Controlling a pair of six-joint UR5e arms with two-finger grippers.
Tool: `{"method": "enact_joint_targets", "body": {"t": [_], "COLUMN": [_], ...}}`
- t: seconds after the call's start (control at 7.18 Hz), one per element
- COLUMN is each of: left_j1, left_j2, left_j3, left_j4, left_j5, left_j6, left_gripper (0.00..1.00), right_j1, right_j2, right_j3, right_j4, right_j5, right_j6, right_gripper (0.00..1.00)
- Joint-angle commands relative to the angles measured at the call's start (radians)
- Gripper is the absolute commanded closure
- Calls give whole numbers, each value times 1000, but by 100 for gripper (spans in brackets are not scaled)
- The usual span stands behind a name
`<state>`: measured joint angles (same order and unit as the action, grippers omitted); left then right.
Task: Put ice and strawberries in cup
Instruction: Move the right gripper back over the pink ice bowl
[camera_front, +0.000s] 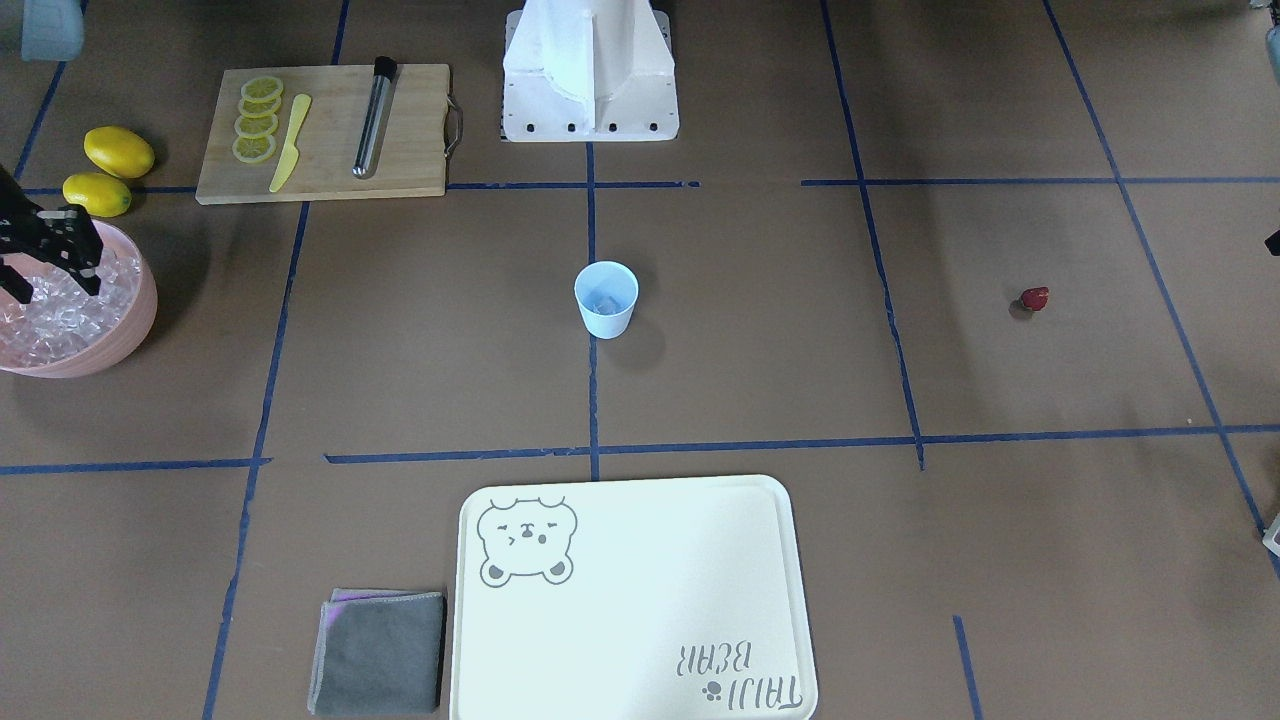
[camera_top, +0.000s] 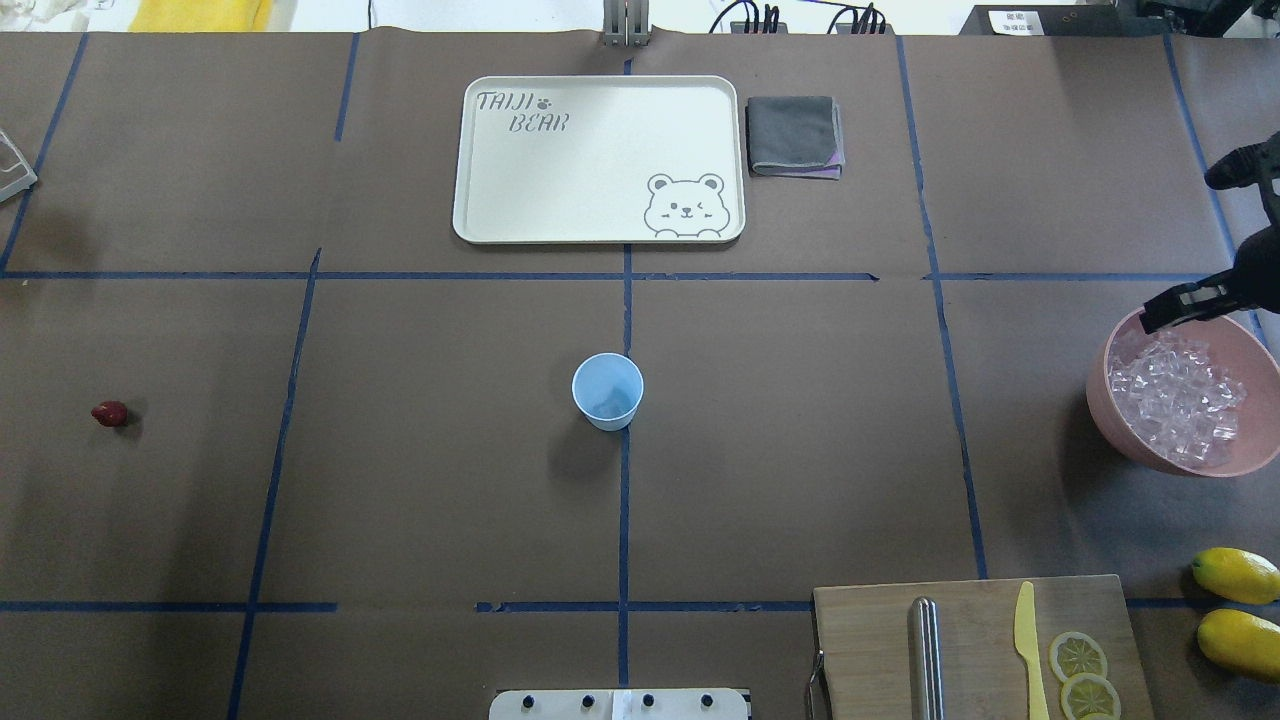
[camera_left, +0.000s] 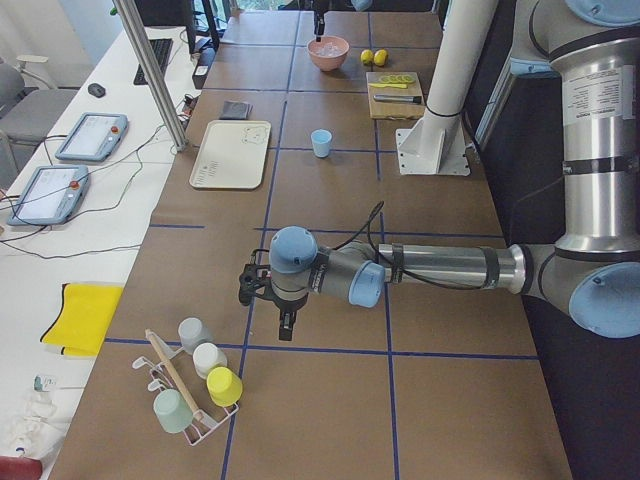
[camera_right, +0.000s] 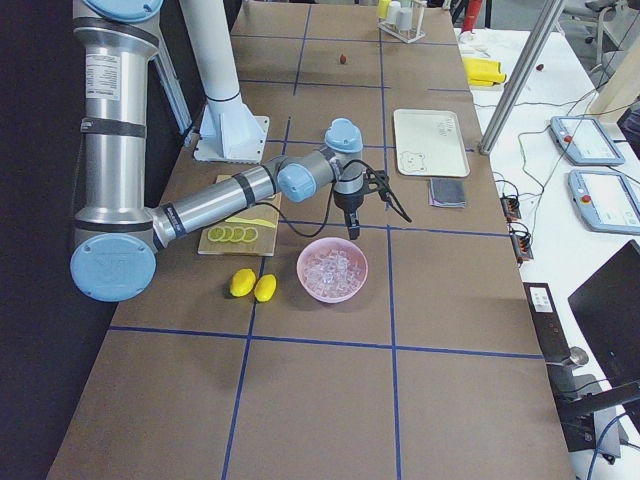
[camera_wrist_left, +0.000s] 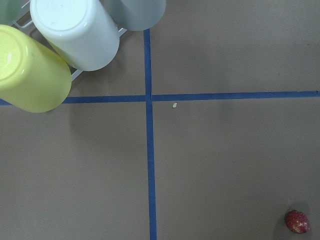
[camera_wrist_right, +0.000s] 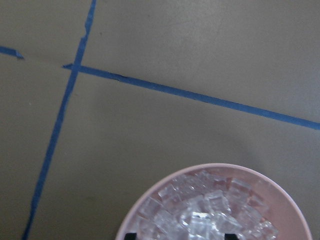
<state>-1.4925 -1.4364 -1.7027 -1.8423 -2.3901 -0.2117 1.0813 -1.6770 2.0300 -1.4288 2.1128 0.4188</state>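
The pale blue cup (camera_front: 606, 300) (camera_top: 607, 390) stands upright at the table's middle, with a faint glassy shape at its bottom. Ice (camera_front: 60, 312) (camera_wrist_right: 205, 215) fills a pink bowl (camera_front: 130, 340) (camera_top: 1105, 400) at the robot's right end. My right gripper (camera_front: 52, 285) (camera_wrist_right: 180, 235) hovers over the bowl's rim, open, with nothing between its fingers. The dark red strawberry (camera_front: 1035, 298) (camera_top: 110, 413) (camera_wrist_left: 297, 221) lies alone on the left side. My left gripper (camera_left: 266, 300) shows only in the exterior left view, near a cup rack; it is empty, but I cannot tell whether it is open or closed.
A wooden board (camera_front: 400, 150) with lemon slices, a yellow knife and a metal tube lies near the base. Two lemons (camera_front: 118, 152) sit beside the bowl. A white tray (camera_front: 630, 600) and grey cloth (camera_front: 380, 652) lie across the table. Upturned cups (camera_wrist_left: 75, 35) stand on a rack.
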Motion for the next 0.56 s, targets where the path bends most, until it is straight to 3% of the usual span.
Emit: {"method": "enact_joint_targets", "body": {"t": [0.0, 0.14, 0.42], "left_j1": [0, 0, 0], "left_j2": [-1, 1, 1], "left_j3": [1, 0, 0], "left_j4": [0, 0, 0], "left_j5": [0, 0, -1], "left_j6": [0, 0, 0], "left_gripper": [0, 0, 0], "right_j1": [26, 25, 20], "right_j2": [-79, -82, -73], "right_j3": [-17, -37, -56], "right_j4": [1, 1, 1], "right_j5": [-11, -11, -11], "right_j6": [-233, -267, -258], "right_gripper": [31, 22, 19]}}
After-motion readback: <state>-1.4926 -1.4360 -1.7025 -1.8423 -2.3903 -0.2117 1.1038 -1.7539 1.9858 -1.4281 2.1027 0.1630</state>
